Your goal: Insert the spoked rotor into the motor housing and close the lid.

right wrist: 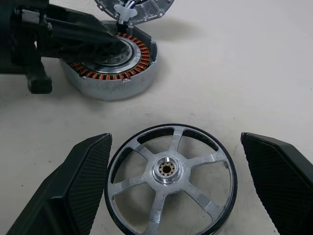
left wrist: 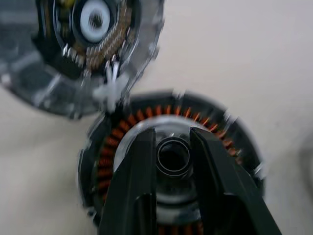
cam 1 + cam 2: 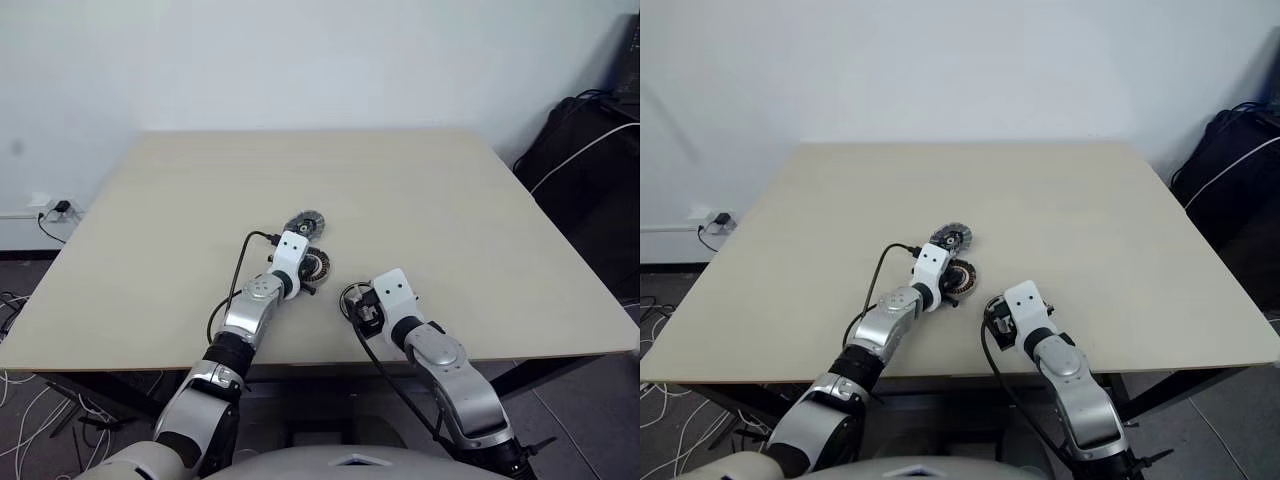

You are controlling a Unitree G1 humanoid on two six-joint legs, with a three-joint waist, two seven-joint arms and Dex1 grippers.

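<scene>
The rotor is not yet in the housing, so the insertion step is in hand and no part is being carried. The spoked rotor [image 1: 171,176] lies flat on the tabletop [image 3: 450,200], low in the right wrist view, between the widely spread fingers of the right gripper [image 1: 188,188], which touch nothing. In the left eye view it sits just below the middle of the frame, near the table's front edge.

The motor housing [image 1: 111,68] stands in the upper left of the right wrist view, apart from the rotor, its ring of copper windings showing and its centre holding no rotor. The left gripper [image 2: 171,142] is over it, its fingers nearly pressed together on either side of the small tube at the housing's centre; whether they actually pinch that tube or only flank it cannot be told.

The lid [image 2: 83,44] rests at the housing's far edge, touching or just overlapping it, inner face showing a white centre.

The next move probably calls for the right gripper to close on the rotor's rim, lift it level, and bring it centred over the housing, with the left gripper first out of the way of the opening. The lid is for afterwards.
</scene>
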